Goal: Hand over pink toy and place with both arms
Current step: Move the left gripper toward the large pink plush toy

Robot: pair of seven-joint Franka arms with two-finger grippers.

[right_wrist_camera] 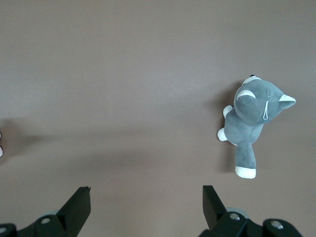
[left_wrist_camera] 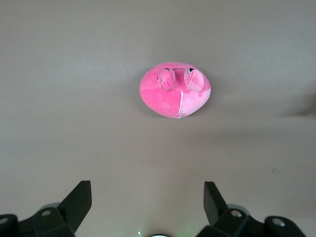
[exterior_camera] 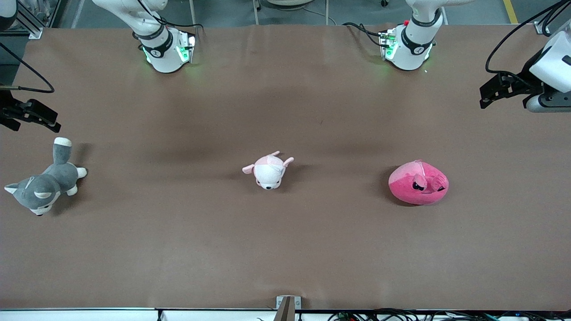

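The pink toy (exterior_camera: pixel 418 183), a round hot-pink plush with a paler patch and black angry eyes, lies on the brown table toward the left arm's end. It also shows in the left wrist view (left_wrist_camera: pixel 175 94), lying apart from the fingers. My left gripper (exterior_camera: pixel 483 97) hangs over the table's left-arm end, open and empty (left_wrist_camera: pixel 147 185). My right gripper (exterior_camera: pixel 55 123) hangs over the right-arm end, open and empty (right_wrist_camera: pixel 146 188).
A grey-and-white husky plush (exterior_camera: pixel 44 183) lies at the right arm's end and shows in the right wrist view (right_wrist_camera: pixel 252 123). A smaller pale pink-and-white plush (exterior_camera: pixel 269 170) lies mid-table. The brown table (exterior_camera: pixel 285 249) is bare between the toys.
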